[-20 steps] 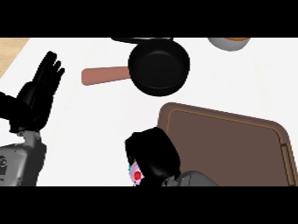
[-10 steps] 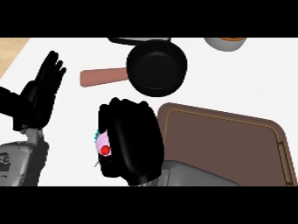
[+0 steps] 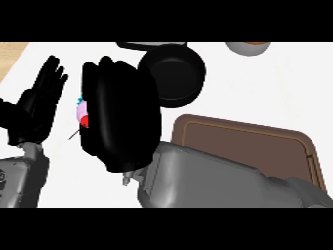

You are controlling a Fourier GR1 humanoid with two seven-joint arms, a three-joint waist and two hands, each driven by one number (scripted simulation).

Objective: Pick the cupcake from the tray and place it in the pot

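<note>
My right hand [image 3: 118,114] is raised close under the view, left of the brown tray [image 3: 248,141], its fingers curled round the cupcake [image 3: 83,113]. Only a sliver of the cupcake shows at the hand's left edge: pink frosting, a red spot and a bit of teal. The black pot [image 3: 175,77] stands behind the hand, at the counter's back middle, partly covered by the fingertips. The tray's surface shows nothing on it. My left hand [image 3: 35,105] rests open at the left, fingers up.
A grey bowl [image 3: 248,47] sits at the back right edge of the white counter [image 3: 284,88]. A dark lid or pan edge [image 3: 136,45] shows just behind the pot. The wooden floor shows at the far left.
My right hand has lifted the cupcake off the tray and carried it left and forward toward the pot, rising nearer the view. The left hand has stayed put.
</note>
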